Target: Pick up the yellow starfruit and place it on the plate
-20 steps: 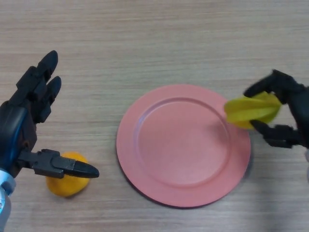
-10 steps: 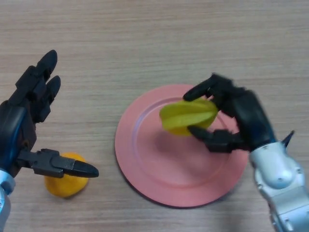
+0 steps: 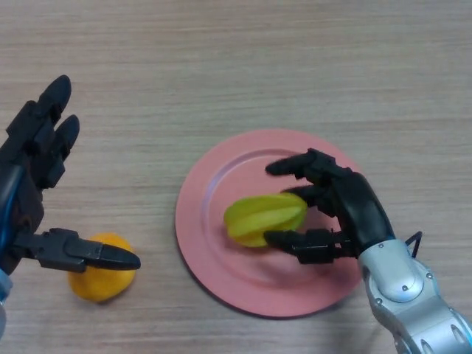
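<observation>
The yellow starfruit (image 3: pixel 262 219) lies low over the middle of the pink plate (image 3: pixel 221 177), touching or nearly touching it. My right hand (image 3: pixel 346 214) comes in from the lower right. Its thumb lies under the fruit's right end and one finger rests on top of it. Another finger sticks out above the fruit, apart from it. My left hand (image 3: pixel 33 184) is open at the far left, away from the plate.
An orange fruit (image 3: pixel 99 279) lies on the wooden table (image 3: pixel 236 66) at the lower left, partly under my left hand's thumb. The plate sits right of centre.
My right hand has carried the starfruit leftward from the plate's right rim to its middle and lowered it. My left hand has shifted slightly left.
</observation>
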